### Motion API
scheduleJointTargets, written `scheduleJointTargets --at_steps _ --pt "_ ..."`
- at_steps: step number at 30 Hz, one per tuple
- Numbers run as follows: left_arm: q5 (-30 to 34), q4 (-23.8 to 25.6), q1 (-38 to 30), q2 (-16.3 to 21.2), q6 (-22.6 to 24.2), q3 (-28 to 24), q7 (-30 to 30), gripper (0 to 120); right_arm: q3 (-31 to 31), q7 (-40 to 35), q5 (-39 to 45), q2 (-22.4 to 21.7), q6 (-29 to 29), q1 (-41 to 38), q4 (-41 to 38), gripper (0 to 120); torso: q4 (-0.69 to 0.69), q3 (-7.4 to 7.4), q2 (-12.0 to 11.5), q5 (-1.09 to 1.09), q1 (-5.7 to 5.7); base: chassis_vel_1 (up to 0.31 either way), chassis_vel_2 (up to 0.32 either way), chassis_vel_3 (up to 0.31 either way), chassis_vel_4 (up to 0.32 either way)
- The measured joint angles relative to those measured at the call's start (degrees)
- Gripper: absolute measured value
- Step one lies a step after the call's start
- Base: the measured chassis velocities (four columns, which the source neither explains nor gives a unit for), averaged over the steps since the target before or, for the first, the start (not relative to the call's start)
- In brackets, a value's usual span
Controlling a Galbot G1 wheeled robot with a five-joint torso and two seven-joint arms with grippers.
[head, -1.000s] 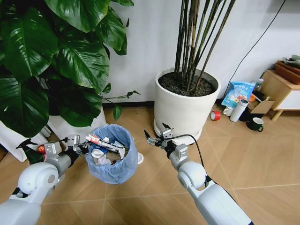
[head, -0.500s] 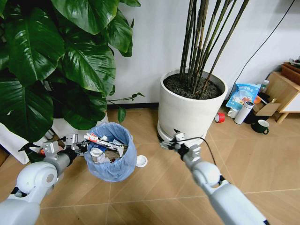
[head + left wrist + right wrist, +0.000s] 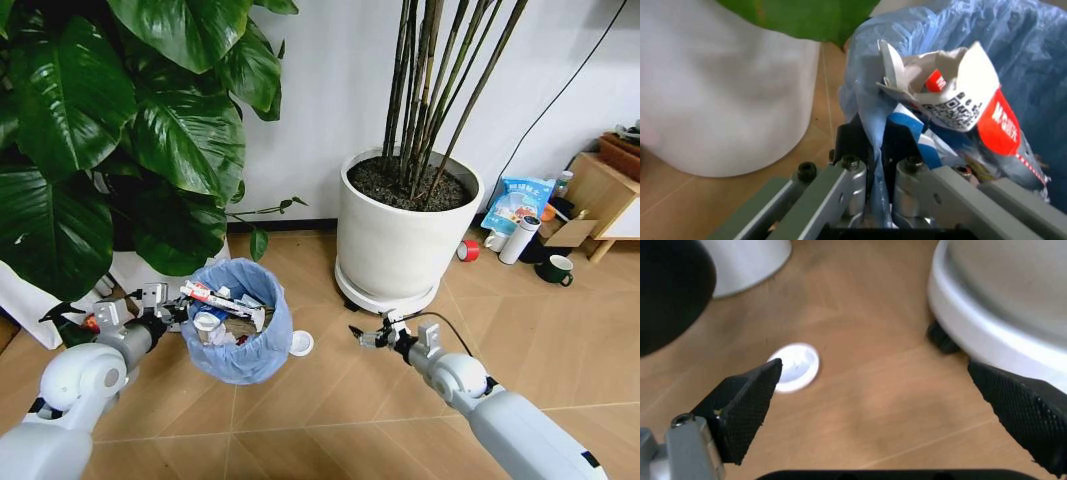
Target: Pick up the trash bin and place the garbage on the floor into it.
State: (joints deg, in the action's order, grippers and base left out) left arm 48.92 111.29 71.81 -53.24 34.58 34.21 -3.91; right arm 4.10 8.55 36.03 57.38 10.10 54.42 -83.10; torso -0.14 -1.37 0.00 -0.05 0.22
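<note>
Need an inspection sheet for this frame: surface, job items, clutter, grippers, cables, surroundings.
Surface: herringbone wood floor.
Job's things: trash bin with blue liner, holding wrappers and paper; white disc lid on the floor beside it.
Clutter: bottle, mug, tape roll, snack bag by the wall.
Grippers: left gripper clamped on the bin's liner rim; right gripper open, low, near the lid.
Cables: black cable on the wall.
Surroundings: large white plant pot, leafy plant.
</note>
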Motion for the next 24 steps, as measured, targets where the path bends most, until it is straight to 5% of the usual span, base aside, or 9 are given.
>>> scheduleJointTargets --at_steps 11,24 --pt "0.35 0.78 -0.41 1.0 0.13 -0.32 -0.05 0 7.09 -4.01 -0.29 11.65 0.45 -6.59 11.71 100 0.02 0.0 0.0 -0.01 -0.01 0.0 0.0 0.0 0.0" --pt "0.12 0.93 -0.41 0.32 0.15 -1.12 -0.08 0 8.11 -4.71 -1.53 17.06 0.86 -10.23 21.35 100 0.0 0.0 0.0 0.0 0.0 0.0 0.0 0.0 0.0"
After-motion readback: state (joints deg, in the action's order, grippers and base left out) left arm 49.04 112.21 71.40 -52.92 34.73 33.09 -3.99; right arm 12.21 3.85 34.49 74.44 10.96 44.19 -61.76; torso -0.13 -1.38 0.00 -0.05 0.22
